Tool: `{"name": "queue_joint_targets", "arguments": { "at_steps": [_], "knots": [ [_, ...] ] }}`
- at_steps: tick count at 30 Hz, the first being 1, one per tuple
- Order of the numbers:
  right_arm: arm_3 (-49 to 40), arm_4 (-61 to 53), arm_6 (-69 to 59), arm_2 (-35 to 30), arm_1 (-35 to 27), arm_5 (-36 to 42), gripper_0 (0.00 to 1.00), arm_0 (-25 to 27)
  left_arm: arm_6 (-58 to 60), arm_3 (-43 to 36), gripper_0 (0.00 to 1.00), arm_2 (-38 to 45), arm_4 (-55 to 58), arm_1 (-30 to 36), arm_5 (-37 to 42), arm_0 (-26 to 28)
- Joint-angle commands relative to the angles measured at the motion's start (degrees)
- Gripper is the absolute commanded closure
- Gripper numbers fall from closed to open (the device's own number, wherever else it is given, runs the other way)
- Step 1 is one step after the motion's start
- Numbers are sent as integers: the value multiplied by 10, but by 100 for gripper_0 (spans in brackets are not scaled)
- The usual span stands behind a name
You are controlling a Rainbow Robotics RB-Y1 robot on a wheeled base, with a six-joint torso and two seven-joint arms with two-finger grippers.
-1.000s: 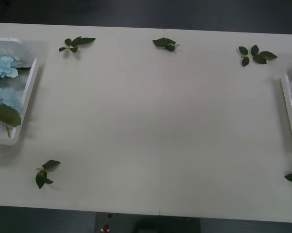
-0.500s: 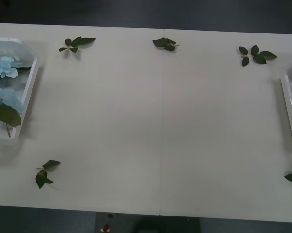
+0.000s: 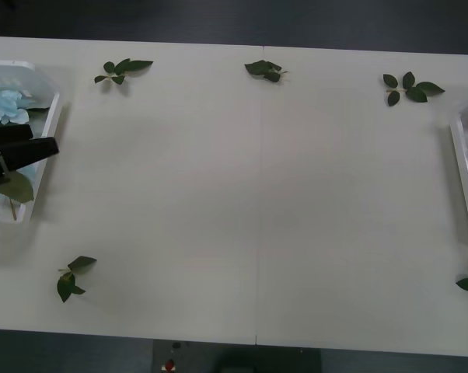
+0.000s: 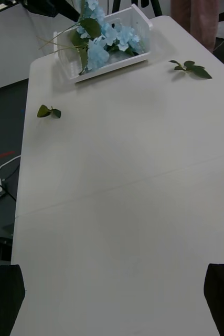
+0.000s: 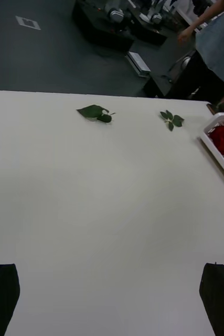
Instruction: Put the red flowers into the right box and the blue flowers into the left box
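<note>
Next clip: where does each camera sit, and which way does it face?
Front view: above the arms, looking down on the table; a black arm part overhangs the left box.
Right wrist view: behind the open right end effector, facing the blue flowers.
Left wrist view: behind the open left end effector, facing the red flowers in the right box.
Shared: front and right wrist views both show the left box.
</note>
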Motion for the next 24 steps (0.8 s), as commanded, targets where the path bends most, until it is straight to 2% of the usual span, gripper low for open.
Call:
{"name": "queue_joint_targets", "arguments": {
  "at_steps": [1,5,13,24],
  "knots": [
    [-7,-6,13,-8,-13,0,0,-6,10,-45,0,-32,-30,-18,3,-30],
    [-7,-6,13,-8,-13,0,0,-6,10,-62,0,-74,-44,-33,3,-54],
    [-7,-6,13,-8,-13,0,0,-6,12,-67,0,-167,-91,-78,1,-139],
    [-7,-6,13,-8,-13,0,0,-6,7,-71,0,-231,-77,-88,0,-182]
  ]
}}
